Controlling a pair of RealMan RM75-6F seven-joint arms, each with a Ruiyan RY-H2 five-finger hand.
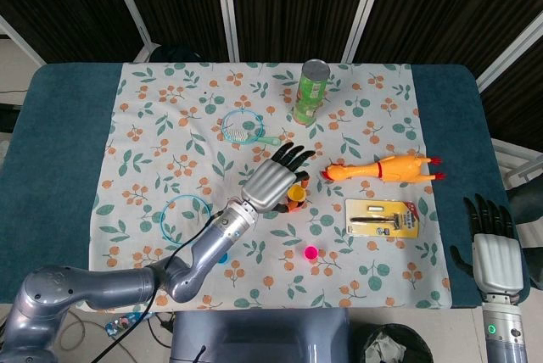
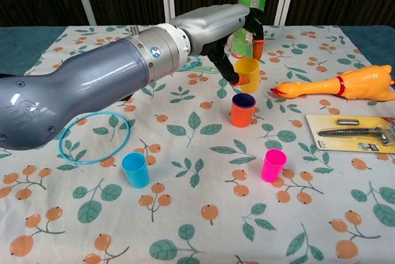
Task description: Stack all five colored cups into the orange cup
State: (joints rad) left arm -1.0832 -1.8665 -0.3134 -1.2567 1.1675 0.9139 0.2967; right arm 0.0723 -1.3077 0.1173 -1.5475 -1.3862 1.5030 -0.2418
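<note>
Over the leaf-print tablecloth (image 2: 203, 171) we are carrying the yellow cup (image 2: 247, 71), pinched in our left hand (image 2: 219, 20), just above the orange cup (image 2: 242, 110), judging lowering comes next, while our right hand (image 1: 494, 248) is idling with fingers apart.

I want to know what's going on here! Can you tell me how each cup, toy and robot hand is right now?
yellow cup: held up in the air, above the orange cup
orange cup: upright on the table, a dark cup inside
blue cup: upright, alone
pink cup: upright, alone
green can: standing
rubber chicken: lying on its side
left hand: holds the yellow cup
right hand: over the table edge, holds nothing
</note>
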